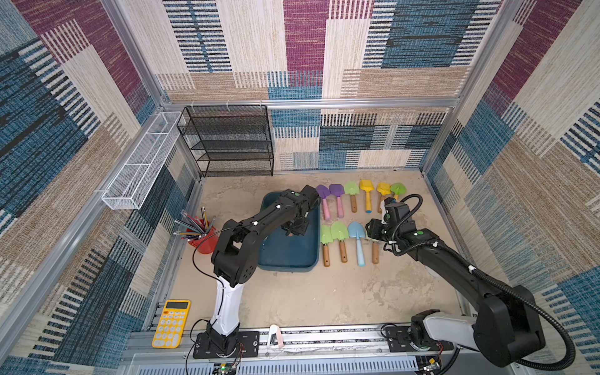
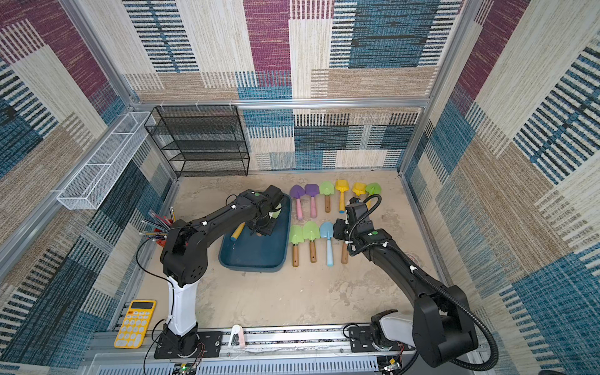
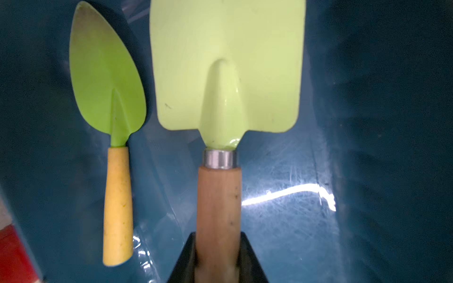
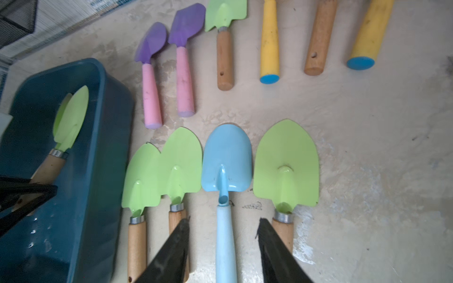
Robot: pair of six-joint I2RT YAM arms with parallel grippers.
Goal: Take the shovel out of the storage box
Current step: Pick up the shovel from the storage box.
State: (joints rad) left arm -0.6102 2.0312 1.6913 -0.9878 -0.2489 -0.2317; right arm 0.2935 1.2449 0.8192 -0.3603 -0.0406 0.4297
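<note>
The teal storage box (image 1: 287,258) sits left of centre on the table in both top views. Inside it, my left gripper (image 3: 218,257) is shut on the wooden handle of a pale green square-bladed shovel (image 3: 228,73). In the right wrist view that shovel (image 4: 71,120) stands tilted within the box walls. A second shovel (image 3: 107,80), with a green pointed blade and a yellow handle, lies beside it on the box floor. My right gripper (image 4: 223,227) hovers open over the table, its fingers either side of a light blue shovel (image 4: 226,159) without touching it.
Two rows of coloured shovels (image 1: 352,194) lie on the table right of the box. A red cup of pencils (image 1: 204,242) stands left of the box, with a yellow calculator (image 1: 171,323) near the front edge. A black mesh rack (image 1: 230,139) and a white wire basket (image 1: 143,162) line the back left.
</note>
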